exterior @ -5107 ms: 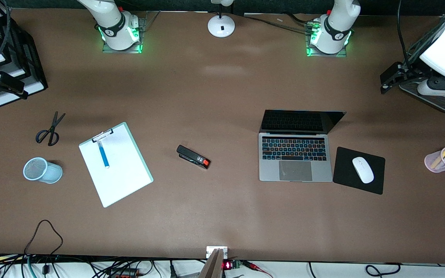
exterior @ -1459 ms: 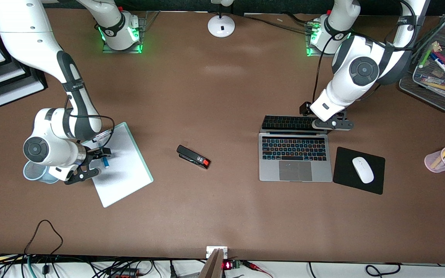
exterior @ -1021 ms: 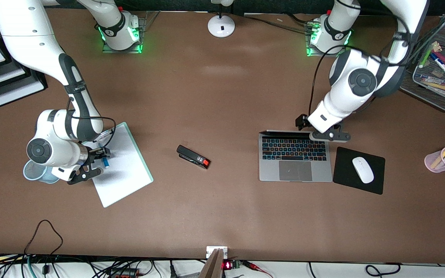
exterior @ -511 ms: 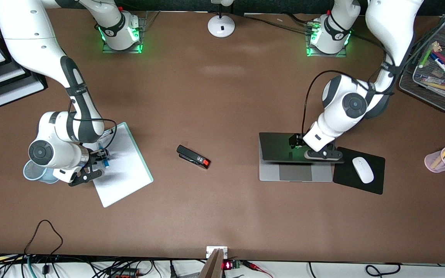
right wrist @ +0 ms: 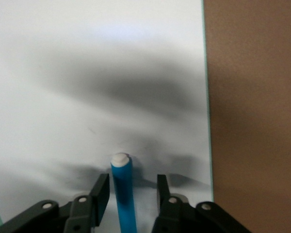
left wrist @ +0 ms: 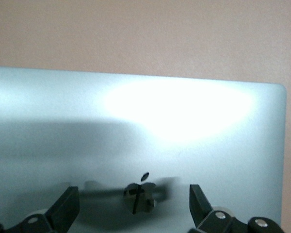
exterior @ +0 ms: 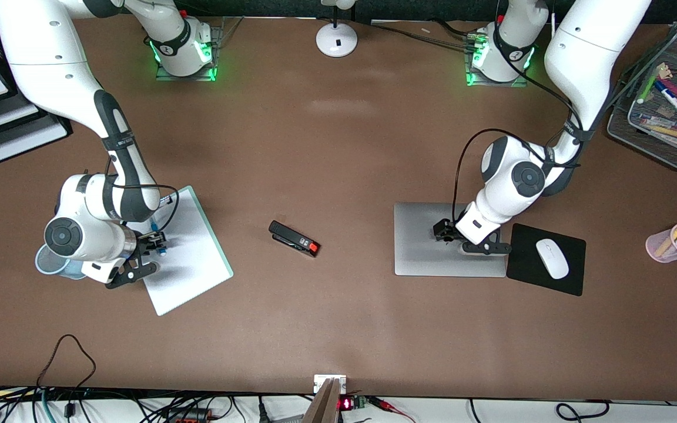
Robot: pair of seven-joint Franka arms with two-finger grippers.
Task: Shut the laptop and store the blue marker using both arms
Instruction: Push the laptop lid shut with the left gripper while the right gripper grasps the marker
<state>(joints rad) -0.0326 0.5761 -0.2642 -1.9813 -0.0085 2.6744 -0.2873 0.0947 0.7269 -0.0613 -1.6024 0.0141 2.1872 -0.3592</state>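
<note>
One laptop (exterior: 449, 239) beside the mouse pad (exterior: 546, 259) now lies fully shut on the desk (exterior: 338, 147); half a second ago its lid was part-way down, so that step looks done, and the left pincer (exterior: 445, 230) rests on the lid with fingers spread wide, holding nothing. One clipboard (exterior: 181, 252), near the mesh cup (exterior: 50, 264), carries the one blue marker (right wrist: 123, 194), and the right pincer (right wrist: 131, 191) has come down astride it, fingers close either side, not yet clamped, so storing remains.

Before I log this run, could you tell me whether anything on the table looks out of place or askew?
The mesh cup stands upright beside the clipboard. The laptop is closed flat and square.
</note>
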